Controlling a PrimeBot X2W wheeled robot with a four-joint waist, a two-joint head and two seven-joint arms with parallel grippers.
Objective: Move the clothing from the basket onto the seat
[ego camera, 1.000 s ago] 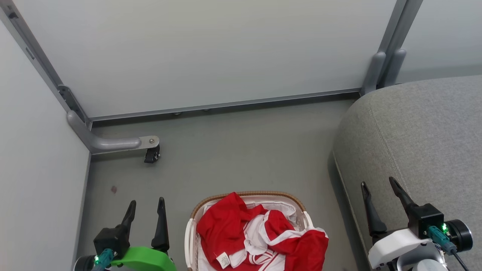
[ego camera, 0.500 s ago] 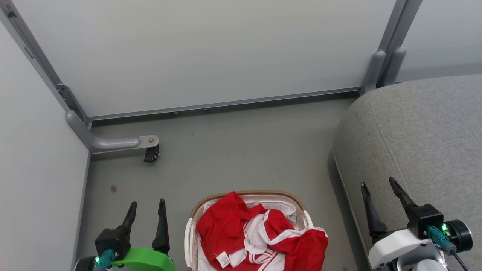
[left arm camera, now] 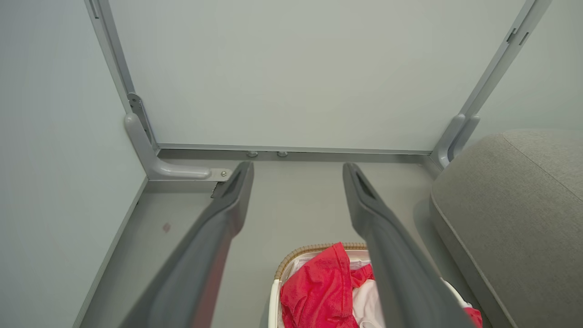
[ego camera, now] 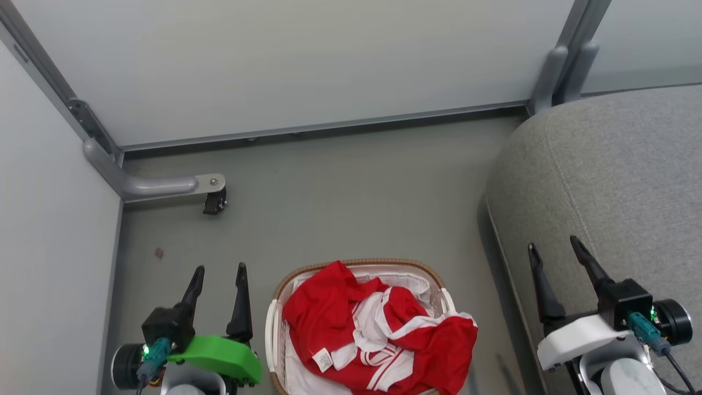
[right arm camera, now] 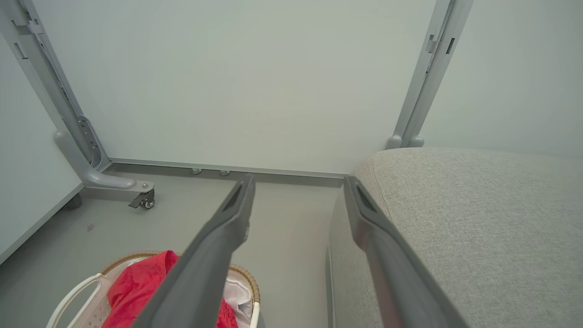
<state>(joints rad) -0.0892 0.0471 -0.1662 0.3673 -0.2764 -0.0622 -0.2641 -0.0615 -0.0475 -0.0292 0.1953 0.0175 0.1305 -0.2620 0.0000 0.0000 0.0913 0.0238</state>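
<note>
Just beside left pincer (ego camera: pixel 220 267), clothing (ego camera: pixel 329 315).

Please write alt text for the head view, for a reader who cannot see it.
Red and white clothing lies in a white basket on the grey floor, between the left gripper and the right gripper, both open and empty. A grey seat stands to the right.

At lower centre of my head view, the clothing (ego camera: pixel 340 323) is soft red and white cloth, crumpled. The basket (ego camera: pixel 270 334) has smooth white plastic walls and a brown woven rim. At right, the seat (ego camera: pixel 620 175) is coarse, matt grey fabric. The floor (ego camera: pixel 340 192) looks smooth and matt. My left gripper (ego camera: pixel 220 267) and right gripper (ego camera: pixel 553 243) have dark matt fingers.
</note>
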